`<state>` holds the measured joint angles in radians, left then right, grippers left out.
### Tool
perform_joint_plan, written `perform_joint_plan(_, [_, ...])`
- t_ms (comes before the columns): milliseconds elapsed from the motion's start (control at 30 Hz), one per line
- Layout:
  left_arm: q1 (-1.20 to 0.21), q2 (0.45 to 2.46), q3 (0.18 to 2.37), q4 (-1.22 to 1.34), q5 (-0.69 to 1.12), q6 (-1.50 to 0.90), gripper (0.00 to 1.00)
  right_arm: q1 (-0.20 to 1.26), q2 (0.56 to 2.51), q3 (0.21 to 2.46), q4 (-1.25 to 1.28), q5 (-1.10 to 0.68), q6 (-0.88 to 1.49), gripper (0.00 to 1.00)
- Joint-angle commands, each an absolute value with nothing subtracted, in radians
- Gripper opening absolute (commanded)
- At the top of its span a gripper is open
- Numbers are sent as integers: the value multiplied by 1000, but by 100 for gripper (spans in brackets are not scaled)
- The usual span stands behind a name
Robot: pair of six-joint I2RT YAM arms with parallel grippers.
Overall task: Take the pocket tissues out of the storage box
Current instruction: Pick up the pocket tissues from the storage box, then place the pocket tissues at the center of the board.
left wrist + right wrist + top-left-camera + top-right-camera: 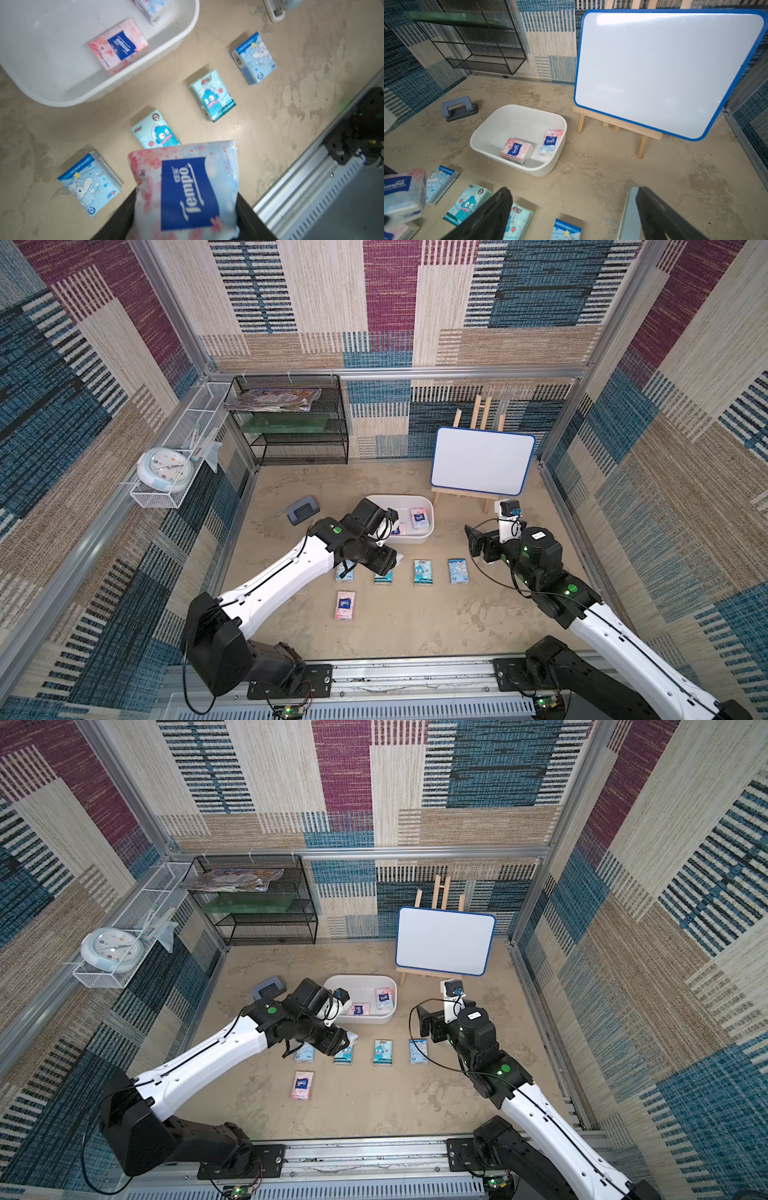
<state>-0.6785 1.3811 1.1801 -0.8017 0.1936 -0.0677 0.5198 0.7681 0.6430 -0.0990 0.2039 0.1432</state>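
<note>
Left wrist view is showing the left gripper (186,207) pinching a Tempo packet (182,182) between its two black fingers (118,218), one on each short end, with the blue logo facing the camera. In both top views the left arm (282,572) is reaching from the bench's front left corner diagonally towards the middle. Its wrist is bending downward just in front of the box (424,531), so the gripper is hanging over the left half of a row of four teal packets (423,572). Those four are lying flat, side by side and apart, between the box and the bench's front edge. A pink packet (345,605) is lying alone nearer that edge, in front of the row's left end. In the right wrist view the Tempo packet is hanging clear of the bench.

Inside the box, a flat packet (517,150) is lying by the front wall and a tilted packet (551,143) is leaning against the right end wall.

The right arm (623,645) is rising from the front right corner with its elbow bent. The right gripper (573,192) is hovering near the bench's right edge, in front of the whiteboard (482,460), jaws spread wide and gripping nothing.
</note>
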Motion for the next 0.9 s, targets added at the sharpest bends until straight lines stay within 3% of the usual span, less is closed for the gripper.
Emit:
perform_joint_plan(0, [-687, 1335, 1125, -770, 334, 64, 61, 521, 764, 640, -80, 192, 125, 98])
perform_joint_plan(367, [-728, 1276, 936, -705, 489, 309, 56, 521, 729, 632, -113, 208, 131, 98])
perform_joint_plan(867, [-777, 1341, 805, -591, 270, 611, 55, 520, 707, 610, -99, 224, 130, 98])
